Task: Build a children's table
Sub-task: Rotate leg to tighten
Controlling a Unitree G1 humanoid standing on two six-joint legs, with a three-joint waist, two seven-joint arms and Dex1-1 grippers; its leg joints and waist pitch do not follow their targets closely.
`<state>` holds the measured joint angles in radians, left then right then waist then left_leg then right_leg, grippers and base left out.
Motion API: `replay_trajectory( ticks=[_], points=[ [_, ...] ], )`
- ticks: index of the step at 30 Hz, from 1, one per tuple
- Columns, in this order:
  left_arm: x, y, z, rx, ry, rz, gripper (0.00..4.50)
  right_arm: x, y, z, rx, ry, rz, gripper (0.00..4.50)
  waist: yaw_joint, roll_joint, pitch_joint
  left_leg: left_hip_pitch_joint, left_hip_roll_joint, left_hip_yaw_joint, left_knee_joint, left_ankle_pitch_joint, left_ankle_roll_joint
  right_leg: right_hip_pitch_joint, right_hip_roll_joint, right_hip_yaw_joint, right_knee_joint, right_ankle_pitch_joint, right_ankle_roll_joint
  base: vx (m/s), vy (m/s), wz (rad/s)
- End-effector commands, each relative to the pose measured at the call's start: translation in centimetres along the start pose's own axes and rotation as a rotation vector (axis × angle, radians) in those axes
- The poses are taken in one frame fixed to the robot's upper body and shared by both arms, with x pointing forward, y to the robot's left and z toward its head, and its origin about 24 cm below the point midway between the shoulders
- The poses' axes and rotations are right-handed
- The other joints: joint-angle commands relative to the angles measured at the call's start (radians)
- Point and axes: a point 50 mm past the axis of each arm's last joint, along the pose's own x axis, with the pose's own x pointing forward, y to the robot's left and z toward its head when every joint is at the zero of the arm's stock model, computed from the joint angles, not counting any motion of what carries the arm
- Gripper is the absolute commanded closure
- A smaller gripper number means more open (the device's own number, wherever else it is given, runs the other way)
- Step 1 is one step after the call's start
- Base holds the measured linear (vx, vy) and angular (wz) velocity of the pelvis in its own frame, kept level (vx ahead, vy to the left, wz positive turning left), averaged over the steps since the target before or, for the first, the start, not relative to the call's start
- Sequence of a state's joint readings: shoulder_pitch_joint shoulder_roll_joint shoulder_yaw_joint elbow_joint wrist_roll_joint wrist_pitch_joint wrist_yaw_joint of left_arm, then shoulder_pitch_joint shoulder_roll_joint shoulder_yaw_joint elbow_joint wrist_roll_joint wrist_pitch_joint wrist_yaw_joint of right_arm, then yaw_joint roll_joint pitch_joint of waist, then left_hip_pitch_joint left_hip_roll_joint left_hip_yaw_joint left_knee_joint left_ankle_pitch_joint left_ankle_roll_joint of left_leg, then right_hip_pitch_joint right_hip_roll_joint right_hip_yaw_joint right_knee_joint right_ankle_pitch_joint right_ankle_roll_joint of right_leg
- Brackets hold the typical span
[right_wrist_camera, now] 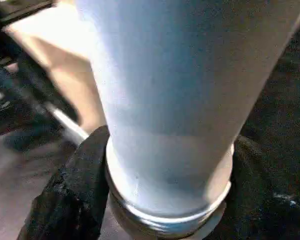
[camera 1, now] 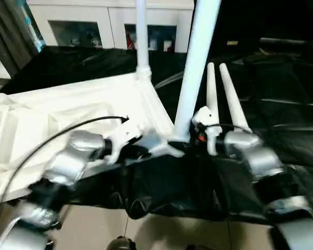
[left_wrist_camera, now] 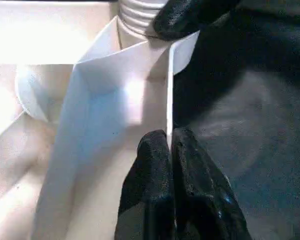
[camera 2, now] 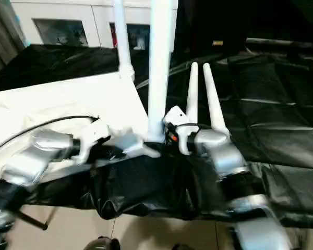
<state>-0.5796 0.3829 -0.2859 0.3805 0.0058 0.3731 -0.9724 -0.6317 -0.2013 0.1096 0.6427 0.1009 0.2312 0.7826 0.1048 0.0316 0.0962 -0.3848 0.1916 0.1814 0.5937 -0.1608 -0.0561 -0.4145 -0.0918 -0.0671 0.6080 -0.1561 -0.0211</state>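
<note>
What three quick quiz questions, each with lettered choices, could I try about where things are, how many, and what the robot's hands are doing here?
1. Where do the loose legs lie?
A. on the black sheet
B. on the floor
C. in the cabinet

2. How many legs already stand upright on the tabletop?
A. none
B. two
C. four

3. What is the right gripper doing?
A. hanging open
B. clasping the near leg's base
C. holding a cable

Answers: 1 A, they rest on the black sheet; 2 B, a near leg and a far leg; 3 B, fingers flank its base.
</note>
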Motion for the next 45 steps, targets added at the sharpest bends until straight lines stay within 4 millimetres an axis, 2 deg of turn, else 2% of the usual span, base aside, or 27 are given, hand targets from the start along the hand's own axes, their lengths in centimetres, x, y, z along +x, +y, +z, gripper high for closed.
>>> replay_trajectory(
  ticks=[1, 2, 3, 4, 7, 8, 10, 11, 12, 13, 16, 18, 19, 20, 23, 25, 26, 27, 28, 29, 31, 33, 34, 35, 39, 43, 45],
  points=[
    [0.7, 1.3, 1.9, -0.001, -0.035, 0.151, 4.5, 1.4, 0.3, -2.7, 0.183, 0.065, -0.158, 1.76, -0.008, 0.012, -0.082, 0.03, 0.026, -0.016, -0.077, -0.35, -0.034, 0.043, -0.053, 0.037, -0.084, -0.4, -0.189, 0.0, 0.0, 0.0],
    [1.0, 1.4, 2.1, -0.013, -0.037, 0.171, 4.5, 1.7, 0.4, -2.9, 0.206, 0.063, -0.185, 1.76, -0.013, 0.011, -0.08, 0.032, 0.027, -0.021, -0.078, -0.375, -0.048, 0.041, -0.056, 0.036, -0.087, -0.439, -0.175, 0.0, 0.0, 0.0],
    [1.8, 1.5, 2.3, -0.036, -0.041, 0.205, 4.5, 2.4, 0.7, -3.0, 0.253, 0.049, -0.222, 1.76, -0.015, 0.01, -0.081, 0.033, 0.027, -0.019, -0.078, -0.381, -0.048, 0.042, -0.055, 0.036, -0.09, -0.446, -0.169, 0.0, 0.0, 0.0],
    [2.2, 1.5, 2.5, -0.05, -0.043, 0.225, 4.5, 2.8, 1.0, -3.1, 0.282, 0.041, -0.243, 1.76, -0.017, 0.012, -0.078, 0.036, 0.026, -0.02, -0.077, -0.4, -0.051, 0.035, -0.058, 0.035, -0.097, -0.473, -0.162, 0.0, 0.0, 0.0],
    [4.2, 0.8, 3.0, -0.061, -0.032, 0.257, 4.5, 4.9, 2.6, -2.6, 0.328, 0.017, -0.271, 1.76, -0.02, 0.012, -0.078, 0.037, 0.025, -0.024, -0.078, -0.426, -0.043, 0.035, -0.056, 0.031, -0.103, -0.496, -0.145, 0.0, 0.0, 0.0],
    [4.8, 0.4, 3.1, -0.055, -0.027, 0.258, 4.5, 5.6, 3.3, -2.3, 0.325, 0.006, -0.263, 1.76, -0.023, 0.012, -0.075, 0.039, 0.024, -0.025, -0.079, -0.45, -0.043, 0.031, -0.057, 0.028, -0.108, -0.529, -0.136, 0.0, 0.0, 0.0],
    [5.0, 0.3, 3.1, -0.047, -0.027, 0.258, 4.5, 5.8, 3.5, -2.1, 0.32, 0.001, -0.254, 1.76, -0.023, 0.009, -0.07, 0.049, 0.022, -0.028, -0.078, -0.49, -0.039, 0.028, -0.057, 0.021, -0.122, -0.601, -0.109, 0.0, 0.0, 0.0],
    [5.2, 0.0, 3.3, -0.042, -0.034, 0.248, 4.5, 6.0, 3.6, -1.9, 0.314, -0.012, -0.233, 1.2, -0.024, 0.013, -0.068, 0.054, 0.022, -0.031, -0.08, -0.516, -0.039, 0.028, -0.057, 0.016, -0.129, -0.636, -0.091, 0.0, 0.0, 0.0],
    [5.3, -0.1, 3.3, -0.038, -0.04, 0.239, 4.5, 6.0, 3.6, -1.7, 0.315, -0.02, -0.224, 1.2, -0.027, 0.008, -0.069, 0.053, 0.023, -0.033, -0.082, -0.522, -0.038, 0.031, -0.058, 0.013, -0.132, -0.643, -0.084, 0.0, 0.0, 0.0],
    [5.4, -0.3, 3.4, -0.029, -0.051, 0.224, 4.5, 6.0, 3.5, -1.4, 0.319, -0.037, -0.21, 1.03, -0.028, 0.009, -0.077, 0.042, 0.026, -0.038, -0.091, -0.498, -0.035, 0.045, -0.06, 0.012, -0.126, -0.596, -0.083, 0.0, 0.0, 0.0],
    [5.4, -0.4, 3.4, -0.021, -0.06, 0.212, 4.5, 6.0, 3.3, -1.3, 0.317, -0.045, -0.214, 0.76, -0.031, 0.014, -0.079, 0.035, 0.031, -0.04, -0.099, -0.491, -0.035, 0.051, -0.058, 0.011, -0.118, -0.513, -0.105, 0.0, 0.0, 0.0],
    [4.7, -0.5, 3.0, 0.014, -0.09, 0.152, 4.5, 5.3, 2.3, -0.2, 0.26, -0.083, -0.196, 0.76, -0.032, 0.012, -0.08, 0.033, 0.031, -0.04, -0.099, -0.498, -0.036, 0.05, -0.06, 0.012, -0.114, -0.489, -0.123, 0.0, 0.0, 0.0],
    [4.4, -0.5, 2.8, 0.024, -0.094, 0.136, 4.5, 5.1, 2.0, 0.1, 0.239, -0.09, -0.183, 0.53, -0.032, 0.013, -0.082, 0.034, 0.029, -0.038, -0.097, -0.497, -0.033, 0.05, -0.063, 0.014, -0.115, -0.484, -0.129, 0.0, 0.0, 0.0],
    [4.4, -0.5, 2.8, 0.024, -0.094, 0.136, 4.5, 5.1, 2.0, 0.1, 0.239, -0.09, -0.183, 0.53, -0.032, 0.011, -0.083, 0.034, 0.03, -0.037, -0.097, -0.487, -0.03, 0.05, -0.063, 0.017, -0.113, -0.472, -0.135, 0.0, 0.0, 0.0],
    [3.5, -0.6, 2.2, 0.041, -0.094, 0.087, 4.5, 4.0, 1.3, 0.4, 0.155, -0.088, -0.125, 0.53, -0.029, 0.011, -0.088, 0.028, 0.031, -0.027, -0.092, -0.404, -0.011, 0.055, -0.062, 0.024, -0.099, -0.357, -0.18, 0.0, 0.0, 0.0],
    [2.7, -0.9, 1.8, 0.076, -0.109, 0.016, 4.5, 3.0, 1.0, 0.6, 0.083, -0.075, -0.062, 0.53, -0.026, 0.014, -0.093, 0.023, 0.032, -0.022, -0.088, -0.347, 0.007, 0.059, -0.06, 0.025, -0.09, -0.307, -0.201, 0.0, 0.0, 0.0],
    [2.7, -0.9, 1.8, 0.076, -0.109, 0.016, 4.5, 3.0, 1.0, 0.6, 0.083, -0.075, -0.062, 0.53, -0.026, 0.014, -0.093, 0.023, 0.032, -0.022, -0.088, -0.347, 0.007, 0.059, -0.06, 0.025, -0.09, -0.307, -0.201, 0.0, 0.0, 0.0],
    [2.0, -1.1, 1.4, 0.091, -0.103, -0.027, 4.5, 2.2, 0.7, 0.7, 0.019, -0.062, -0.01, 0.53, -0.023, 0.016, -0.095, 0.027, 0.034, -0.019, -0.084, -0.332, 0.008, 0.054, -0.06, 0.027, -0.089, -0.285, -0.215, 0.051, -0.031, 0.03],
    [1.2, -1.2, 0.8, 0.101, -0.091, -0.066, 4.5, 1.2, 0.6, 0.7, -0.053, -0.039, 0.054, 0.53, -0.015, 0.013, -0.096, 0.024, 0.035, -0.015, -0.08, -0.294, 0.022, 0.056, -0.055, 0.027, -0.08, -0.236, -0.229, 0.06, -0.028, 0.03],
    [1.0, -1.2, 0.7, 0.104, -0.088, -0.078, 4.5, 0.9, 0.5, 0.7, -0.074, -0.031, 0.075, 0.53, -0.013, 0.012, -0.097, 0.019, 0.036, -0.016, -0.08, -0.275, 0.025, 0.061, -0.055, 0.027, -0.075, -0.213, -0.232, 0.06, -0.028, 0.03],
    [0.5, -1.3, 0.4, 0.12, -0.093, -0.109, 4.5, 0.2, 0.4, 0.7, -0.115, -0.014, 0.112, 0.53, -0.006, 0.015, -0.102, 0.021, 0.035, -0.01, -0.071, -0.222, 0.042, 0.055, -0.052, 0.029, -0.064, -0.125, -0.257, 0.061, -0.017, 0.03],
    [-0.1, -1.3, 0.3, 0.12, -0.096, -0.128, 4.5, -0.5, 0.3, 0.8, -0.142, -0.007, 0.148, 0.53, -0.003, 0.016, -0.109, 0.016, 0.035, -0.012, -0.066, -0.18, 0.052, 0.062, -0.051, 0.026, -0.051, -0.064, -0.274, 0.027, -0.007, 0.02],
    [-0.2, -1.3, 0.3, 0.121, -0.099, -0.132, 4.5, -0.6, 0.2, 0.9, -0.147, -0.007, 0.153, 0.53, -0.001, 0.016, -0.114, 0.013, 0.035, -0.013, -0.06, -0.138, 0.067, 0.063, -0.048, 0.025, -0.043, -0.009, -0.279, 0.0, 0.0, 0.0],
    [-0.8, -1.4, 0.2, 0.129, -0.112, -0.158, 4.5, -1.3, 0.2, 1.1, -0.172, -0.002, 0.188, 0.53, 0.001, 0.018, -0.112, 0.012, 0.034, -0.012, -0.058, -0.125, 0.08, 0.06, -0.047, 0.023, -0.043, 0.007, -0.286, 0.0, 0.0, 0.0],
    [-1.7, -1.7, -0.2, 0.127, -0.111, -0.199, 4.5, -2.2, 0.4, 1.3, -0.208, 0.005, 0.248, 0.53, 0.006, 0.018, -0.107, 0.014, 0.038, -0.01, -0.062, -0.179, 0.077, 0.058, -0.049, 0.023, -0.05, -0.069, -0.279, 0.0, 0.0, 0.0],
    [-2.7, -1.7, -0.9, 0.12, -0.097, -0.222, 4.5, -3.0, 0.7, 1.0, -0.21, 0.026, 0.321, 0.53, 0.007, 0.016, -0.097, 0.021, 0.039, -0.011, -0.072, -0.291, 0.024, 0.054, -0.053, 0.026, -0.069, -0.258, -0.233, 0.0, 0.0, 0.0],
    [-2.8, -1.7, -1.0, 0.12, -0.096, -0.222, 4.5, -3.0, 0.7, 0.9, -0.207, 0.026, 0.328, 0.53, 0.007, 0.015, -0.097, 0.023, 0.039, -0.012, -0.074, -0.311, 0.013, 0.052, -0.054, 0.027, -0.073, -0.293, -0.22, 0.0, 0.0, 0.0]
  ],
)
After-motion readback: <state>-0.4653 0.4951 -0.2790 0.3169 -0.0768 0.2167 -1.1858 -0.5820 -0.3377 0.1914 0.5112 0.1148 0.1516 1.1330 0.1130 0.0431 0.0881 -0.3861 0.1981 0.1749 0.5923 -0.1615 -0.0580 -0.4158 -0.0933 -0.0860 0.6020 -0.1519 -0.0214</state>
